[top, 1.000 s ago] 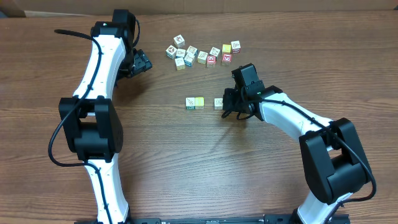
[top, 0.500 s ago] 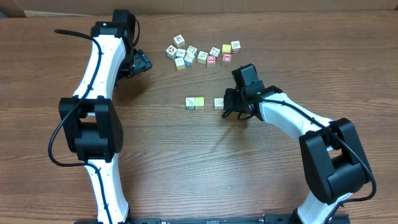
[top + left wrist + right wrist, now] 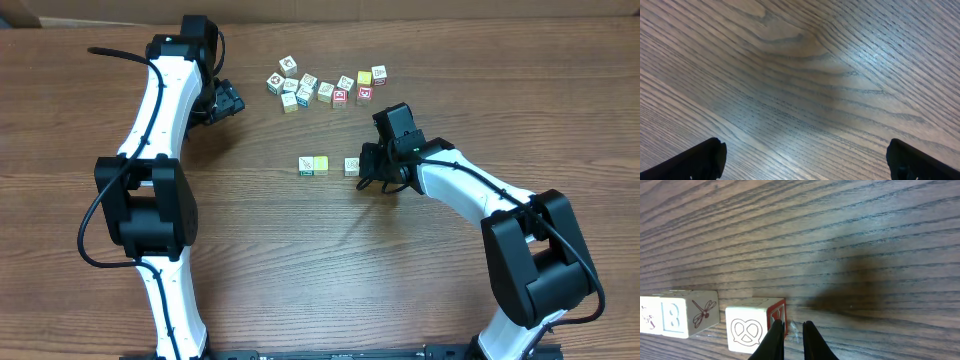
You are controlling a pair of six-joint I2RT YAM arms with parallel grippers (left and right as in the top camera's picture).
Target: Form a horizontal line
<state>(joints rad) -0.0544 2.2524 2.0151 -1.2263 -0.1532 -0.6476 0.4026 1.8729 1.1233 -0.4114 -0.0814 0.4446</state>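
A short row lies mid-table: a green-edged white cube [image 3: 306, 165] touches a yellow cube [image 3: 320, 163], and a pale cube [image 3: 352, 166] sits a gap to their right. My right gripper [image 3: 368, 170] is just right of the pale cube. In the right wrist view the fingers [image 3: 793, 340] are nearly together and empty, the left fingertip against the red side of the pretzel-picture cube [image 3: 752, 327]. A dragonfly cube [image 3: 687, 312] lies left of it. My left gripper [image 3: 228, 103] is open and empty over bare wood [image 3: 807, 160].
An irregular scatter of several similar small cubes [image 3: 325, 88] lies at the back of the table, above the row. The left arm [image 3: 160, 110] stretches along the left side. The wooden table [image 3: 300, 260] continues toward the front.
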